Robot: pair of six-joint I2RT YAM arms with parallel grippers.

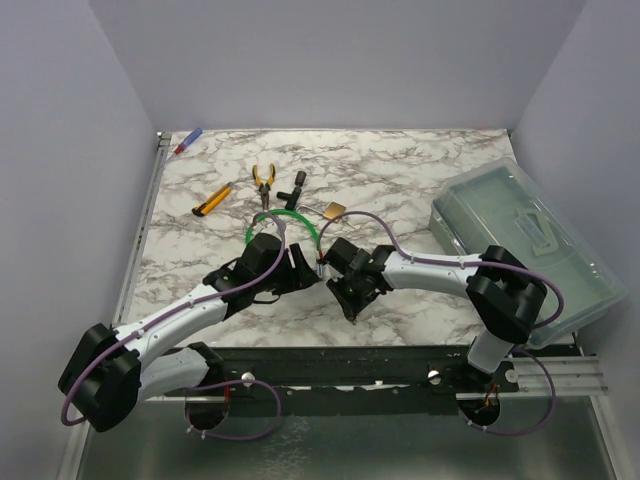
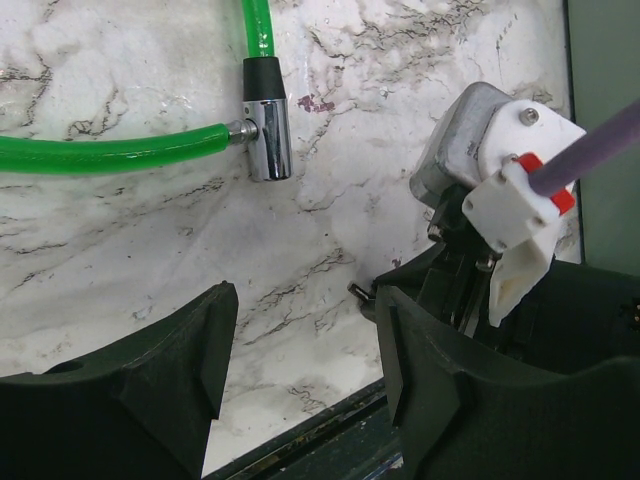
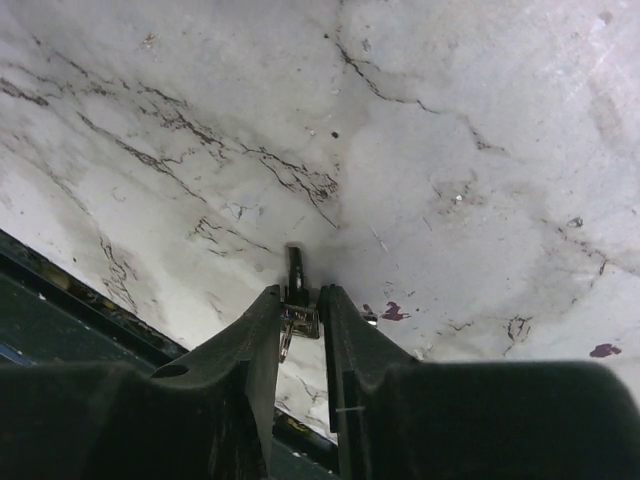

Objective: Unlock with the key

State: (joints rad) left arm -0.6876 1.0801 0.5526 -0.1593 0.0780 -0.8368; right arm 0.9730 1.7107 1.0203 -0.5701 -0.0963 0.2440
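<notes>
Marble surface carries the green cable lock, and I see its metal barrel just ahead of my left tool, jaws wide, holding nothing. Right tool is nearly closed, closing around the key. Blade pokes out near the surface's front edge, apart from the barrel.

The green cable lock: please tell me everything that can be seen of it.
The green cable lock lies flat on the marble table. Its cable looks like translucent green plastic and curves into a loop, partly hidden behind the left arm from above. Both ends meet at a short chrome barrel: one enters its side, the other its end through a black sleeve. Nothing else visibly touches it.
</notes>
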